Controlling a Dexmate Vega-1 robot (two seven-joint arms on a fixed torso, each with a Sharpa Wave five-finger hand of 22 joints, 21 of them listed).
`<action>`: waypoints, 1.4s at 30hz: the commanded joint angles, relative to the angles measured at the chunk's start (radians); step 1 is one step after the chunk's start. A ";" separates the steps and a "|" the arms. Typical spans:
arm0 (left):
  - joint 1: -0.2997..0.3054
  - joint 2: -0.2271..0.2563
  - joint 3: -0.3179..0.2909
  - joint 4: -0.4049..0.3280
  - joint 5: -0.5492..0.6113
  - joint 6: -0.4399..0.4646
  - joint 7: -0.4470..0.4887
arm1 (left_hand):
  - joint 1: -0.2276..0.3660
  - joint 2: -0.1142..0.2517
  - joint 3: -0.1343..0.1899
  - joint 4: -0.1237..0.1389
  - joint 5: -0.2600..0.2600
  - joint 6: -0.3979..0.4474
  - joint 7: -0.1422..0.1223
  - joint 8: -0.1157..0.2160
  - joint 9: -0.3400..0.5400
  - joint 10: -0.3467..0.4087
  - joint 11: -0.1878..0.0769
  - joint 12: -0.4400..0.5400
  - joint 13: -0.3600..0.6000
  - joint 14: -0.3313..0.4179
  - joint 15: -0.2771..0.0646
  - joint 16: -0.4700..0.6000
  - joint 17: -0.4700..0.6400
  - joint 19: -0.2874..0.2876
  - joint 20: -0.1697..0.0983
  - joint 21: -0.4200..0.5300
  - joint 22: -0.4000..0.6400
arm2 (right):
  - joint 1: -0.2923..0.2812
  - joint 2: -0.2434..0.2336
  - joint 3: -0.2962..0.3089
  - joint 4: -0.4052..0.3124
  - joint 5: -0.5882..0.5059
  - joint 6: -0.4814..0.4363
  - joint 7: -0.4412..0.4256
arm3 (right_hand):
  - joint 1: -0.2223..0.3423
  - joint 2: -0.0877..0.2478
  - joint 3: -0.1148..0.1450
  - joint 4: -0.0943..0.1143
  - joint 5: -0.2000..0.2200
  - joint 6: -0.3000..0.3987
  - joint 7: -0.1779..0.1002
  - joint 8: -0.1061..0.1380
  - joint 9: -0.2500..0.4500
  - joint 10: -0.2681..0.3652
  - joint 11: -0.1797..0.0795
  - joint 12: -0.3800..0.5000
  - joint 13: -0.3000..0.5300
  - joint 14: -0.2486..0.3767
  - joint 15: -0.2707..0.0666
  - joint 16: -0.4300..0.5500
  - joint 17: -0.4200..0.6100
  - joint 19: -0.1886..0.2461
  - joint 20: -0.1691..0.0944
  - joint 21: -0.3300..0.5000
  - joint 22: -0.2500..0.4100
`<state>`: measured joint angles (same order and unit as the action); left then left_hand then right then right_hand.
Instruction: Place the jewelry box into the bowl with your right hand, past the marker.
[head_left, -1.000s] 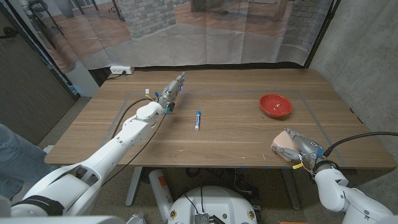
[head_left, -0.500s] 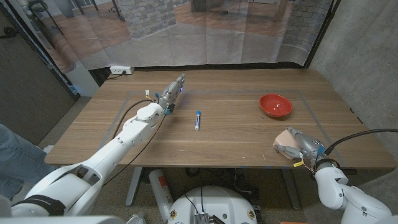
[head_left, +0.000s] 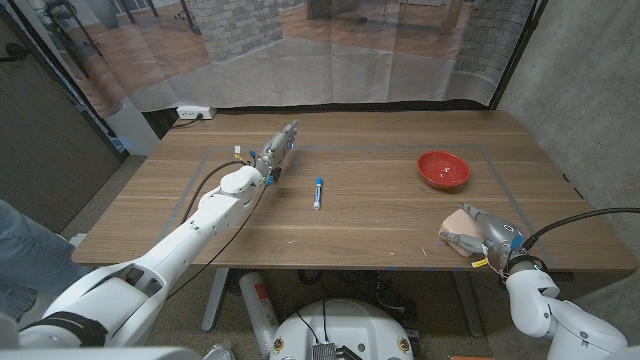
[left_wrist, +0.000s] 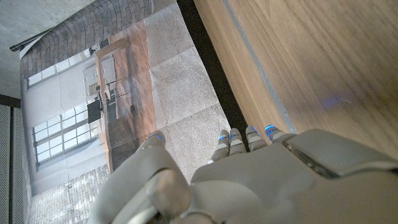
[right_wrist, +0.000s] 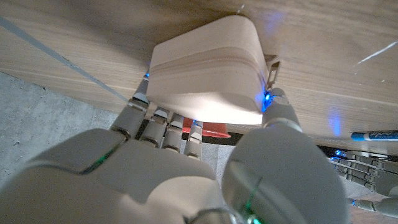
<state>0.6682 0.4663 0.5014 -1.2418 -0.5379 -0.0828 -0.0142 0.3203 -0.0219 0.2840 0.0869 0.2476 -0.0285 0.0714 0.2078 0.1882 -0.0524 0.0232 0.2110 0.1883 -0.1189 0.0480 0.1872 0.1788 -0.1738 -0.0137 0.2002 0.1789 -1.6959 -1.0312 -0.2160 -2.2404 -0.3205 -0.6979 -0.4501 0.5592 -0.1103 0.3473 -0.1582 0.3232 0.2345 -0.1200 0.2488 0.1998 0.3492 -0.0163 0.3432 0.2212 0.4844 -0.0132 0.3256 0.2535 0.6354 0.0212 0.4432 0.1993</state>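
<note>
A pale pink jewelry box (head_left: 455, 231) sits on the table near the front right edge. My right hand (head_left: 484, 237) grips it. In the right wrist view the box (right_wrist: 208, 71) lies between the fingers (right_wrist: 163, 116) on one side and the thumb (right_wrist: 275, 104) on its clasp side. The red bowl (head_left: 443, 168) stands farther back on the right; a sliver of the bowl (right_wrist: 210, 129) shows past the box. A blue-and-white marker (head_left: 318, 192) lies mid-table, left of the bowl. My left hand (head_left: 276, 150) stretches out over the far left part of the table, fingers straight, holding nothing.
Thin tape lines (head_left: 205, 170) mark a rectangle on the wooden table. A curtain (head_left: 330, 60) hangs behind the far edge, and a concrete wall (head_left: 590, 90) stands at the right. A person's leg (head_left: 15, 250) shows at the left edge.
My right hand and the box have shifted very slightly toward the right. The left arm, the marker and the bowl have stayed put.
</note>
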 joint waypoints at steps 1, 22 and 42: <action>-0.006 -0.002 0.003 0.010 -0.002 0.005 -0.007 | 0.004 0.009 -0.007 0.000 -0.001 0.009 0.002 -0.003 0.003 -0.001 -0.001 -0.003 0.003 -0.005 -0.002 0.001 0.005 -0.013 0.010 0.002 0.005 | 0.027 -0.003 -0.030 0.011 0.032 0.002 -0.025 | 0.092 0.089 0.027 0.011 -0.008 0.011 -0.002 -0.006 -0.001 0.056 -0.048 0.007 0.006 0.074 -0.140 0.017 0.010 0.084 -0.077 0.012 0.003; -0.009 0.002 -0.003 0.014 -0.005 0.007 -0.006 | 0.005 0.011 -0.010 0.000 -0.003 0.009 0.002 -0.004 0.003 -0.002 0.001 -0.004 0.003 -0.005 -0.001 0.001 0.005 -0.014 0.011 0.003 0.006 | 0.007 -0.045 -0.003 -0.045 0.042 -0.054 -0.065 | 0.121 0.102 0.039 0.007 -0.024 0.028 0.001 -0.006 -0.001 0.048 -0.048 0.009 0.013 0.083 -0.142 0.018 0.027 0.089 -0.096 0.018 0.007; 0.008 0.031 -0.014 -0.042 -0.001 0.015 0.009 | 0.006 0.013 -0.012 -0.001 -0.004 0.009 0.004 -0.005 0.003 0.000 0.003 -0.004 0.003 -0.005 0.000 0.002 0.005 -0.014 0.008 0.003 0.006 | -0.037 -0.071 0.072 -0.095 0.012 -0.085 -0.076 | 0.124 0.103 0.039 0.011 -0.035 0.031 0.001 -0.009 0.000 0.049 -0.046 0.012 0.017 0.086 -0.148 0.017 0.036 0.101 -0.109 0.026 0.010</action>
<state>0.6657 0.4829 0.4936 -1.2557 -0.5418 -0.0720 -0.0151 0.3243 -0.0180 0.2755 0.0868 0.2438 -0.0286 0.0714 0.2031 0.1882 -0.0525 0.0233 0.2110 0.1883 -0.1189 0.0480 0.1872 0.1789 -0.1686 -0.0086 0.2002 0.1789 -1.7118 -1.0895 -0.1846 -2.3083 -0.2868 -0.7689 -0.5208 0.5685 -0.1196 0.3601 -0.1696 0.2915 0.2574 -0.1179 0.2400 0.1998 0.3741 -0.0335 0.3523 0.2350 0.5455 -0.0279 0.3399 0.2859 0.6965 -0.0287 0.4683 0.2074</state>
